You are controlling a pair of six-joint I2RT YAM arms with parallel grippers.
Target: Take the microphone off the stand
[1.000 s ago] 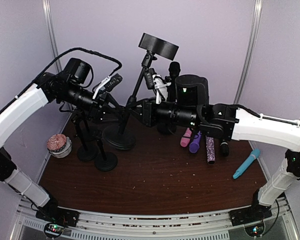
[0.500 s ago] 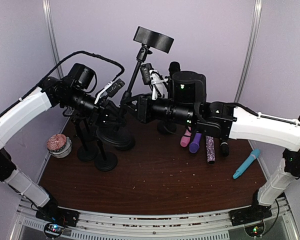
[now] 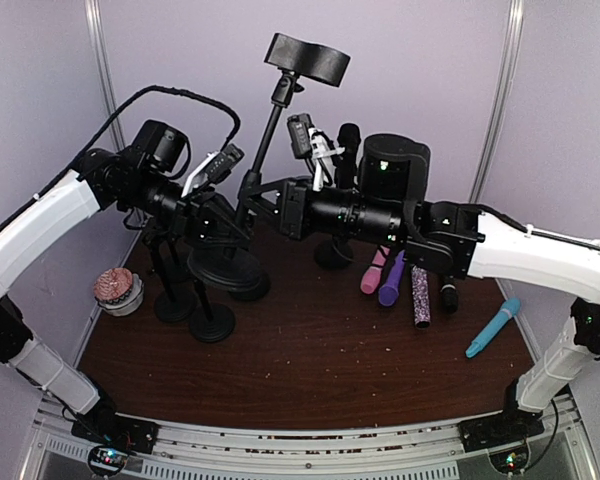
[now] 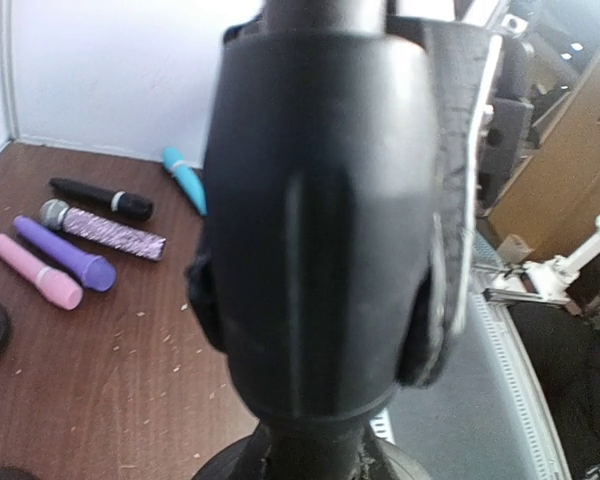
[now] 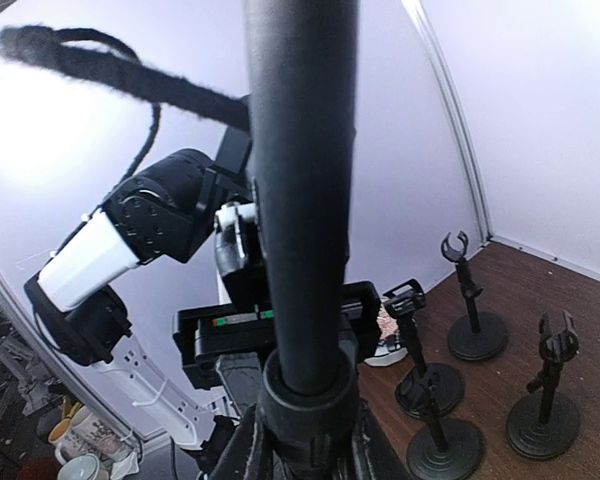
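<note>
No microphone sits atop the stand point(image 3: 270, 130); jaws of your right gripper point(image 3: 263, 196) are closed on its pole, jaws of your left gripper point(image 3: 230, 220) grip it lower, close above its base.

The dark brown wooden table point(image 3: 310, 370) is flecked with pale crumbs. Toward its back left is the large round stand base point(image 3: 228, 270). Just in front and to the left of that base stand two small black stands, the left small stand point(image 3: 175, 305) close beside the right small stand point(image 3: 212, 322). Farther left of the base, near the table's edge, is a pink-topped cupcake point(image 3: 117, 290). To the right of the base is another small round base point(image 3: 332, 252). Farther right lie a pink microphone point(image 3: 373, 272), a purple microphone point(image 3: 391, 283), a glittery microphone point(image 3: 420, 298) and a black microphone point(image 3: 448, 293) side by side. A blue microphone point(image 3: 493, 326) lies farthest right, apart from them.
</note>
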